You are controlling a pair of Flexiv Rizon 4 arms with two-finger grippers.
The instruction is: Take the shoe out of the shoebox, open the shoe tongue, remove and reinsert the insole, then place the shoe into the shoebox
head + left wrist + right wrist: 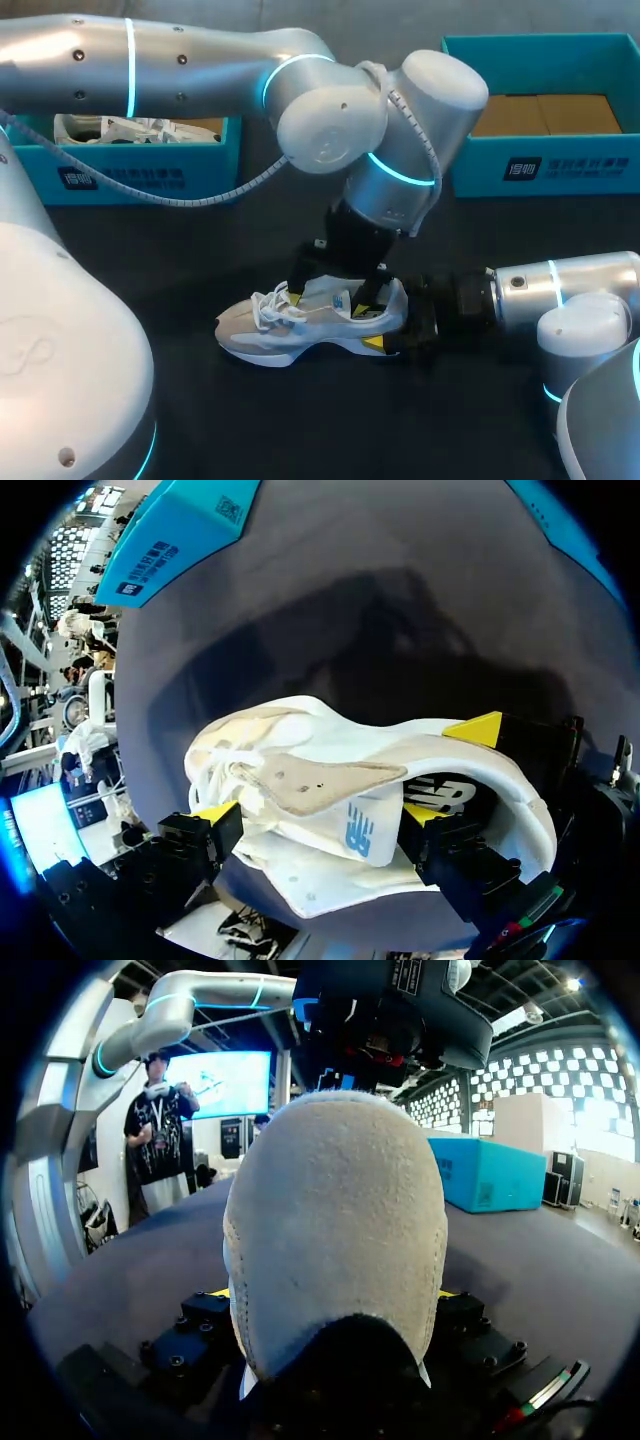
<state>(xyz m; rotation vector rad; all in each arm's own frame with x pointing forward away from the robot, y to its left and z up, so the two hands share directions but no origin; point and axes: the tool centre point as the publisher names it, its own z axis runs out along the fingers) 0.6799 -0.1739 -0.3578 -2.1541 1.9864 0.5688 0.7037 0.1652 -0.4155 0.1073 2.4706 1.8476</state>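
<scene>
Right now the shoe (300, 325) sits upright on the dark surface (250, 420) near the middle, toe to the left, well apart from the teal shoebox (540, 170) at the far right and the second teal box (130, 175) at the far left. My right pincer (395, 325) comes in from the right and is clenched on the heel, one finger on each side. My left pincer (318, 815) hangs over the shoe's opening, its yellow tips wide open.

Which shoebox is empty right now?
The right shoebox: only its bare brown floor shows. The left shoebox holds something white, seemingly another shoe.
</scene>
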